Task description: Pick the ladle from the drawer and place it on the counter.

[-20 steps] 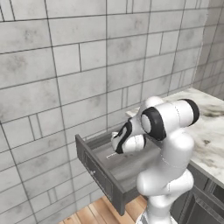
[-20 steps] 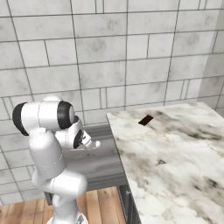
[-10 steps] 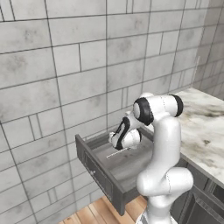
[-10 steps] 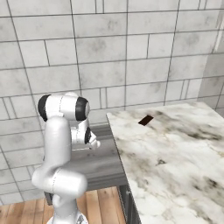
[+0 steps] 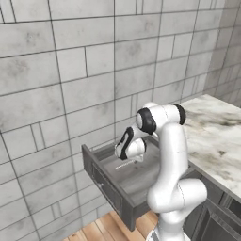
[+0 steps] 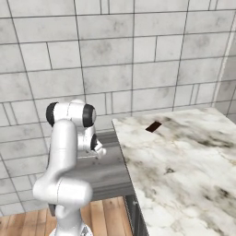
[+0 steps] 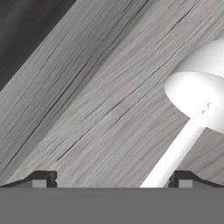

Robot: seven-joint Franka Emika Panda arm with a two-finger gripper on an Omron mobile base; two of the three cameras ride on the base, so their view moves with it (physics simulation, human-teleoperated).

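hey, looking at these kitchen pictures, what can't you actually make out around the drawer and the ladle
- Ladle handle's far end: hand view, cut off at the bottom edge beside the pincer tips.
- Whether the open pincer touches the handle: hand view, contact point lies at the edge.
- Drawer interior: left base view, arm covers much of it.
- Dark block on the counter: right base view, too small to identify.

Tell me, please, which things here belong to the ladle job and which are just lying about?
Job: ladle, open drawer, marble counter, open gripper low over the drawer floor.
Lying about: small dark block on the counter.
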